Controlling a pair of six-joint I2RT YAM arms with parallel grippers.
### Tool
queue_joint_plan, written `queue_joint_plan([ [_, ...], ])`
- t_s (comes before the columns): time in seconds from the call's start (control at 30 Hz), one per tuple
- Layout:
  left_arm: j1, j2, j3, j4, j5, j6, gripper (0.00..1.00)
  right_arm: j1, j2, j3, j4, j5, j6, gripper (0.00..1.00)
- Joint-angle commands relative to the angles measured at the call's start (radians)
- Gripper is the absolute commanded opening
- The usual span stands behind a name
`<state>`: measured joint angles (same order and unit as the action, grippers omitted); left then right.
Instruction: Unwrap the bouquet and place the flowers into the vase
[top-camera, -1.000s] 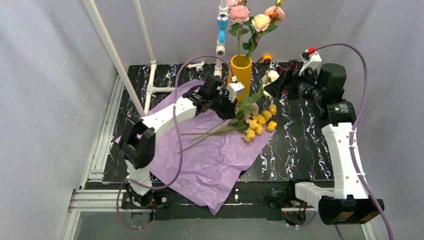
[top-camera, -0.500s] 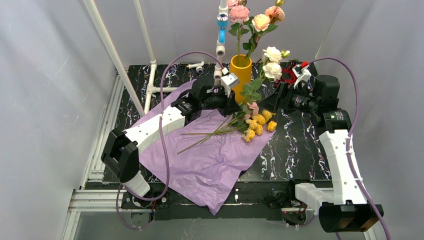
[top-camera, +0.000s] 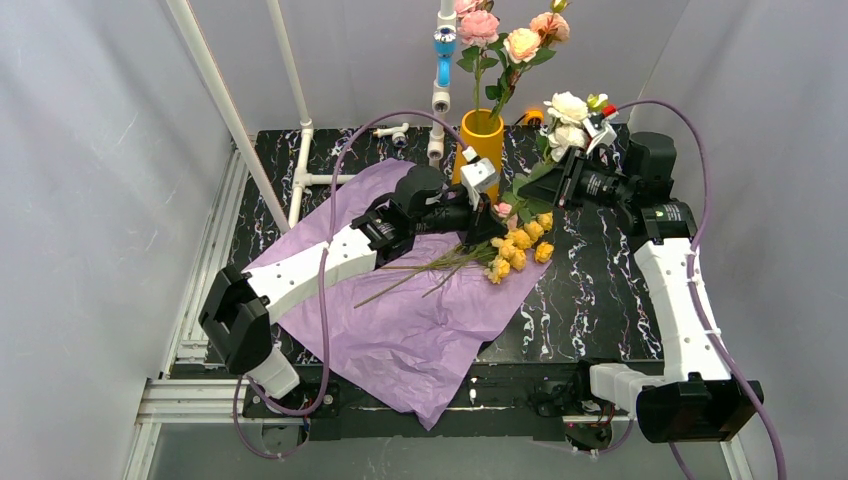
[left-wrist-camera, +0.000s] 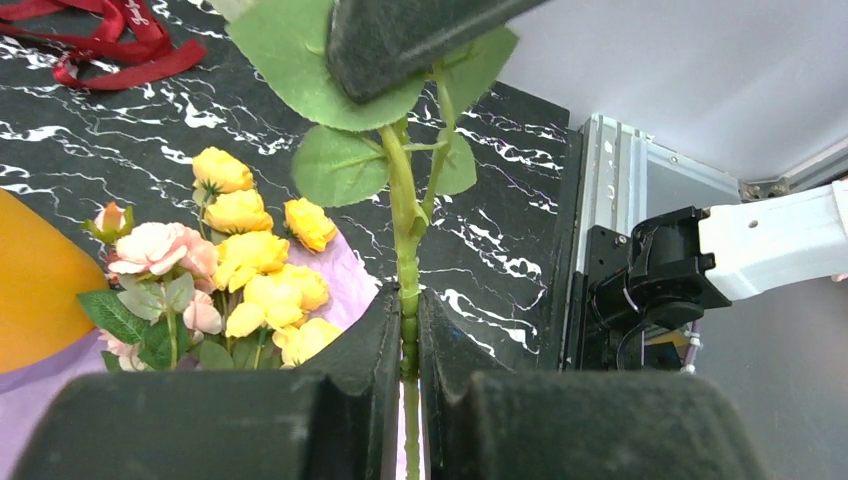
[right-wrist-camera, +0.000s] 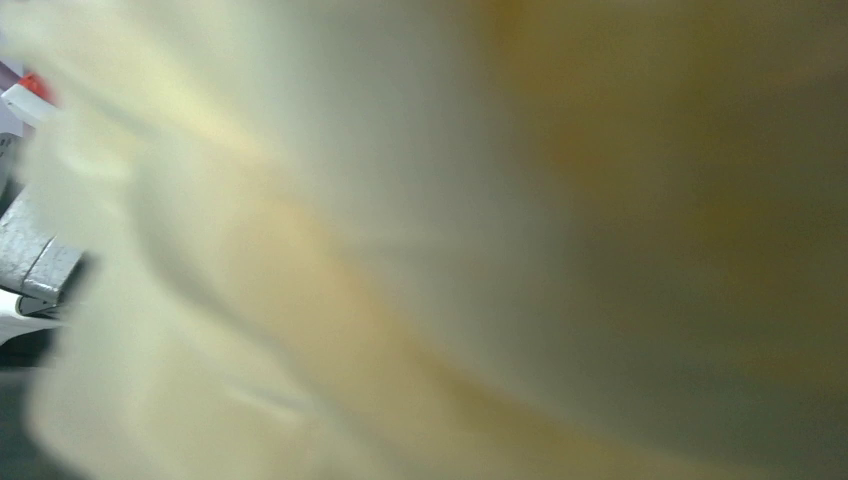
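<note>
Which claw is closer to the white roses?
The right claw. It is at the leafy part of the stem just under the white roses. The left claw pinches the same stem lower down, near the yellow roses.

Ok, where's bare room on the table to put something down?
Bare tabletop lies right of the paper, between the yellow roses and the right arm. The paper's near half is also bare. It is crowded around the vase, with the cream roses and left arm close by.
</note>
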<state>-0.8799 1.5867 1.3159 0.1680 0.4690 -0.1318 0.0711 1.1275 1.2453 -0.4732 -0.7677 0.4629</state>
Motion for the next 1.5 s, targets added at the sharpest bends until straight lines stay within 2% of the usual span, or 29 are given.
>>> queue_joint_plan([
  [0.0,-0.011,-0.090,-0.013,0.044,-0.020,0.038,0.00,-0.008,0.018,0.093,0.071,-0.020,0.019,0.13],
  [0.03,-0.010,-0.098,-0.018,0.040,-0.036,0.046,0.00,-0.011,0.025,0.111,0.072,-0.014,0.018,0.03],
  [0.07,-0.011,-0.106,-0.022,0.032,-0.058,0.053,0.07,-0.013,0.034,0.131,0.079,-0.011,0.017,0.01],
  [0.1,-0.010,-0.119,-0.024,0.016,-0.080,0.063,0.21,-0.016,0.044,0.155,0.087,-0.006,0.018,0.01],
  [0.13,-0.006,-0.133,-0.029,-0.003,-0.108,0.071,0.41,-0.021,0.056,0.182,0.097,-0.002,0.017,0.01],
  [0.17,0.000,-0.149,-0.032,-0.023,-0.135,0.076,0.57,-0.026,0.067,0.210,0.108,-0.001,0.016,0.01],
  [0.23,0.031,-0.185,-0.040,-0.078,-0.152,0.081,0.76,-0.027,0.089,0.274,0.128,0.003,0.006,0.01],
  [0.33,0.098,-0.222,-0.026,-0.236,-0.186,0.058,0.97,-0.029,0.120,0.383,0.160,0.021,-0.008,0.01],
  [0.47,0.216,-0.277,-0.057,-0.327,-0.219,0.023,0.98,-0.030,0.169,0.528,0.234,0.053,-0.004,0.01],
  [0.57,0.287,-0.301,-0.078,-0.355,-0.250,0.031,0.98,-0.032,0.241,0.678,0.230,0.086,-0.031,0.01],
  [0.67,0.314,-0.321,-0.102,-0.368,-0.267,0.048,0.98,-0.033,0.307,0.842,0.203,0.126,-0.076,0.01],
  [0.7,0.317,-0.338,-0.127,-0.366,-0.261,0.054,0.98,-0.034,0.367,0.981,0.163,0.159,-0.127,0.01],
  [0.8,0.317,-0.347,-0.147,-0.361,-0.252,0.051,0.98,-0.033,0.424,1.119,0.082,0.187,-0.196,0.01],
  [0.97,0.317,-0.340,-0.150,-0.354,-0.246,0.055,0.98,-0.033,0.416,1.077,0.069,0.238,-0.262,0.01],
  [1.47,0.317,-0.328,-0.156,-0.338,-0.243,0.059,0.98,-0.011,0.547,1.065,-0.011,0.219,-0.354,0.01],
])
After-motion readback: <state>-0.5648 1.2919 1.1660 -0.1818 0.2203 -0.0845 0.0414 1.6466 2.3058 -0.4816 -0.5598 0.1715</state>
